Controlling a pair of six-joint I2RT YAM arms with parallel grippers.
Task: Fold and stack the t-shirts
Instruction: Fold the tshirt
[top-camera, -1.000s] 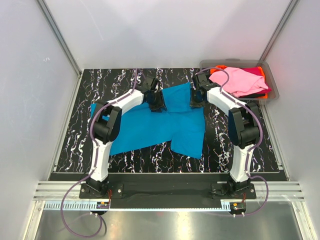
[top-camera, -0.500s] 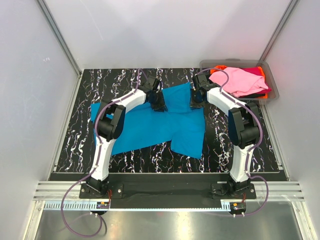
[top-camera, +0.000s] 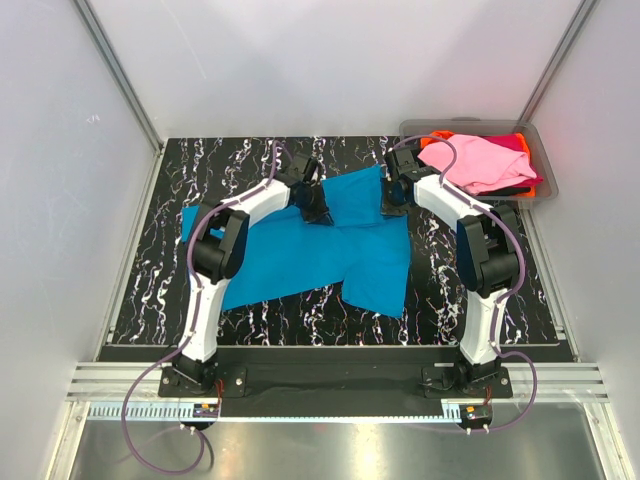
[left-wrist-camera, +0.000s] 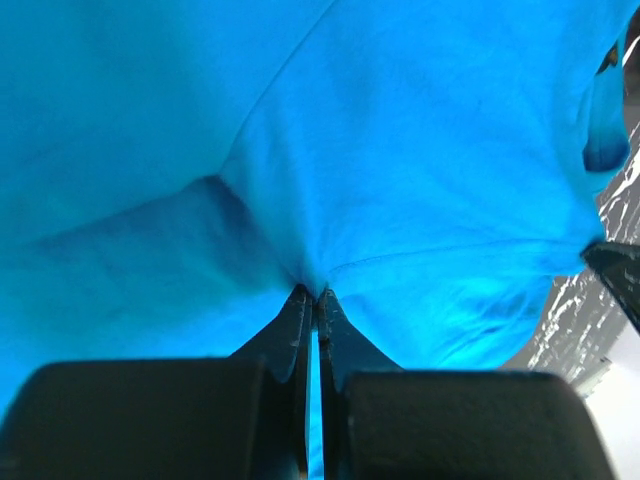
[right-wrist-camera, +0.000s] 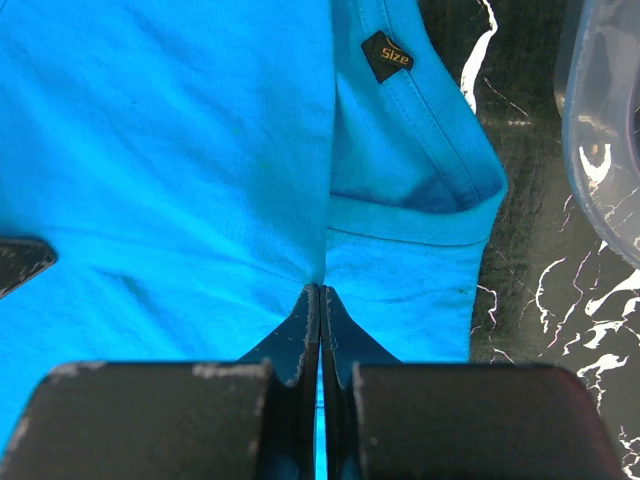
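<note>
A bright turquoise t-shirt (top-camera: 300, 255) lies spread and partly folded on the black marble table (top-camera: 150, 290). My left gripper (top-camera: 318, 212) is at the shirt's far edge, left of the collar; in the left wrist view it (left-wrist-camera: 313, 292) is shut on a pinch of turquoise cloth (left-wrist-camera: 400, 180). My right gripper (top-camera: 392, 206) is at the far right corner, shut on the cloth (right-wrist-camera: 200, 150) just below the collar and its size tag (right-wrist-camera: 387, 55); the tips (right-wrist-camera: 320, 288) meet with fabric between them. A pink t-shirt (top-camera: 480, 160) lies on top of orange, magenta and black ones in the bin.
The clear grey plastic bin (top-camera: 545, 185) stands at the table's far right corner, its wall (right-wrist-camera: 600, 120) close beside my right gripper. White walls enclose the table on three sides.
My left gripper has closed on the turquoise cloth. The right gripper stays shut and both arms have barely moved.
</note>
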